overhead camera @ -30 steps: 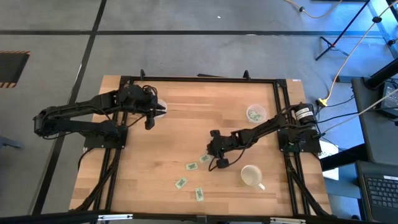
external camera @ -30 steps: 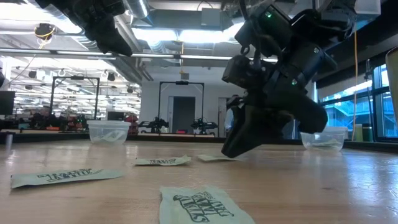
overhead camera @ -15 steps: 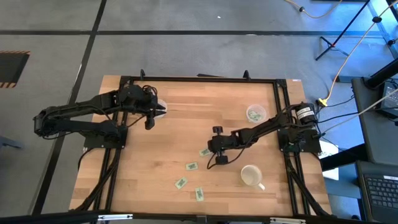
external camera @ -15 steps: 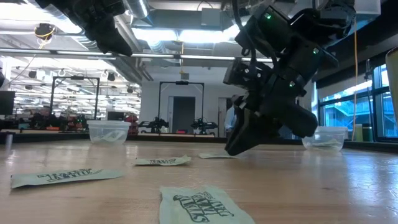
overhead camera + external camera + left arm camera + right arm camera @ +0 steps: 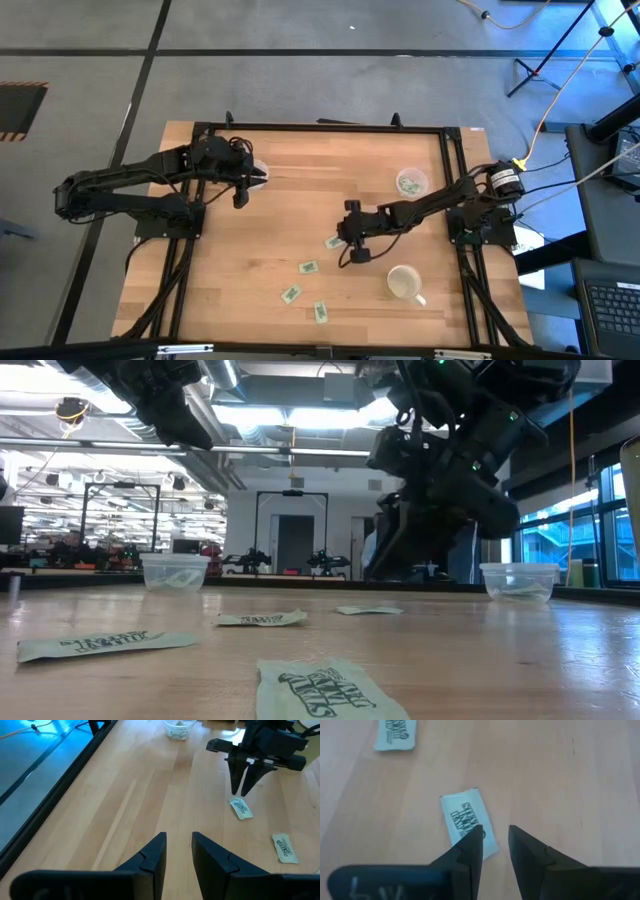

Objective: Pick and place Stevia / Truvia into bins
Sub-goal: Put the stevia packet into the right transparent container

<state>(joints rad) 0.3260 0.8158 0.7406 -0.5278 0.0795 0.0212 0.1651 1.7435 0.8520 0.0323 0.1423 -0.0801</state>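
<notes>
Several white-and-green Stevia packets lie flat on the wooden table; one of them [image 5: 332,241] [image 5: 464,817] is just below my right gripper [image 5: 343,240] [image 5: 495,837]. That gripper hangs a little above the table, fingers slanting down, open by a narrow gap with nothing between them. Others [image 5: 308,267] [image 5: 291,294] lie nearer the front. One clear bin [image 5: 411,183] at the far right holds packets. The second bin [image 5: 259,172] stands at the far left beside my left gripper [image 5: 241,203] [image 5: 179,842], which hovers open and empty.
A white mug [image 5: 404,283] with a handle stands at the near right, close to my right arm. One more packet [image 5: 320,312] lies by the front edge. A black frame [image 5: 320,128] runs around the tabletop. Bare wood lies between the two arms.
My right gripper has risen off the table and drawn a little toward the far edge. The packet under it has slid slightly the same way and lies flat, uncovered.
</notes>
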